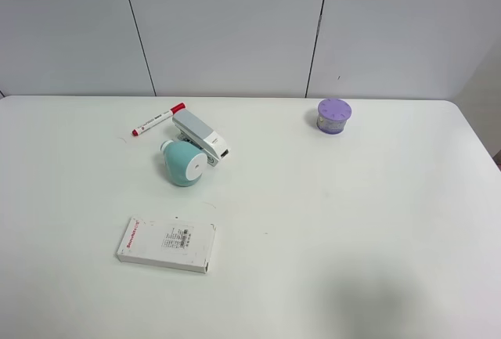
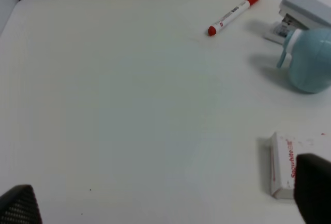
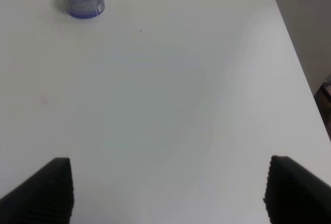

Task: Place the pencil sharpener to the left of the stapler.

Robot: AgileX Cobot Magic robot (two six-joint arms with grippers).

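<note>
The teal pencil sharpener lies on the white table, its white round face turned to the front right. It rests against the near side of the white stapler with the grey top arm, which lies diagonally just behind it. The left wrist view shows both, the sharpener in front of the stapler. My left gripper is open and holds nothing, well apart from them. My right gripper is also open and holds nothing, over bare table. Neither arm shows in the exterior high view.
A red-capped white marker lies behind and left of the stapler. A flat white box sits toward the front left, close to one left fingertip. A small purple round container stands at the back right. The table's right edge runs near my right gripper.
</note>
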